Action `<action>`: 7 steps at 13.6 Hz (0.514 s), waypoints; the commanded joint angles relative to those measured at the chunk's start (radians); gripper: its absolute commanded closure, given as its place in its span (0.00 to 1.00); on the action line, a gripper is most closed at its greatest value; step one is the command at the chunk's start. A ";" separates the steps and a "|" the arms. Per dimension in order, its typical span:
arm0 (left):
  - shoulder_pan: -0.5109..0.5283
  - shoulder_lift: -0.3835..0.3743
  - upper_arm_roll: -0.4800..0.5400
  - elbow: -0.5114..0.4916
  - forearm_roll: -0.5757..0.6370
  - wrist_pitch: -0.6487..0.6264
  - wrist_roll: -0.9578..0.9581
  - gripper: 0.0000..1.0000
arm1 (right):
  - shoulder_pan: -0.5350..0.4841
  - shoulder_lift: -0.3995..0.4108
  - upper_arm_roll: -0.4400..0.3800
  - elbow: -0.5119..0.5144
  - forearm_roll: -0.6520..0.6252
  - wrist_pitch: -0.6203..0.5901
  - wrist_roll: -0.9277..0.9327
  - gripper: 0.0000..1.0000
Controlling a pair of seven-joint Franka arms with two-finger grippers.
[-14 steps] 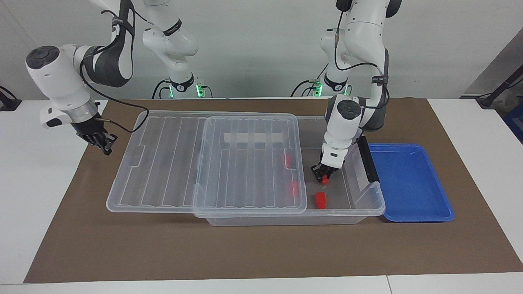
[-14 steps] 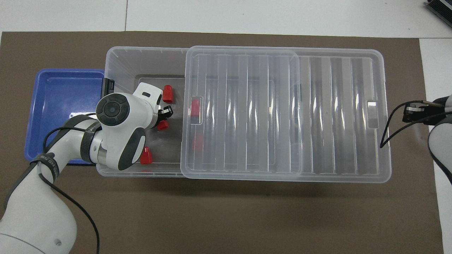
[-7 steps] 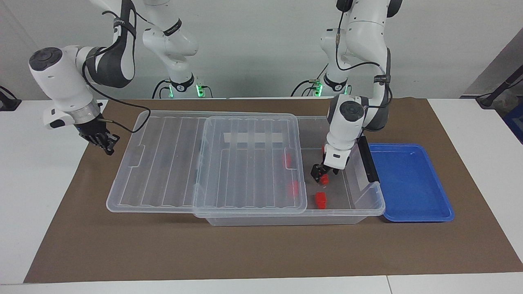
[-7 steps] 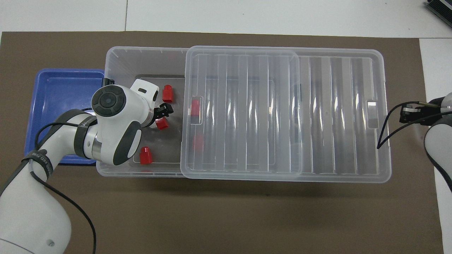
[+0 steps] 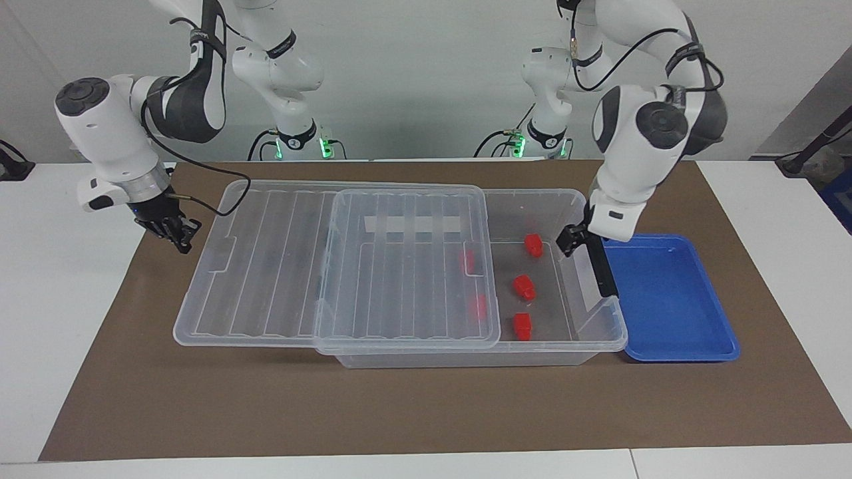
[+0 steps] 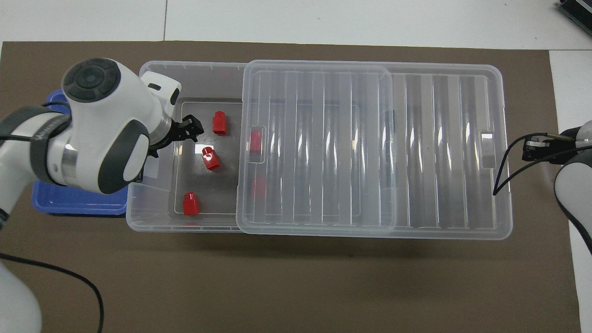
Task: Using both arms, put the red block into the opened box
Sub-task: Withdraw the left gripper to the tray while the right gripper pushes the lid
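Observation:
The box point(image 5: 602, 340) is a clear bin whose ribbed lid point(image 5: 279, 266) is slid toward the right arm's end, leaving the end by the left arm uncovered. Three red blocks point(image 5: 524, 287) lie loose on the uncovered floor, also seen from overhead as red blocks point(image 6: 211, 158). Two more show dimly under the lid point(image 6: 370, 148). My left gripper point(image 5: 568, 245) hangs open and empty over the box's end wall, beside the black end bar point(image 5: 599, 266); overhead, the left gripper point(image 6: 190, 129) is over the box floor. My right gripper point(image 5: 176, 234) is shut on nothing, above the mat by the lid's overhanging end.
A shallow blue tray point(image 5: 665, 299) lies against the box at the left arm's end, partly covered by the left arm in the overhead view. A brown mat point(image 5: 426, 406) covers the table. The right gripper point(image 6: 532, 150) shows at the edge of the overhead view.
The left gripper let go of a red block, which now lies on the box floor. It then rose and drew back toward the tray end. The right arm shifted only slightly.

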 commanded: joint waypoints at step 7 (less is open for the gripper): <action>0.178 -0.141 -0.001 0.020 0.085 -0.285 0.399 0.00 | 0.158 -0.017 0.006 -0.013 0.121 0.025 -0.004 1.00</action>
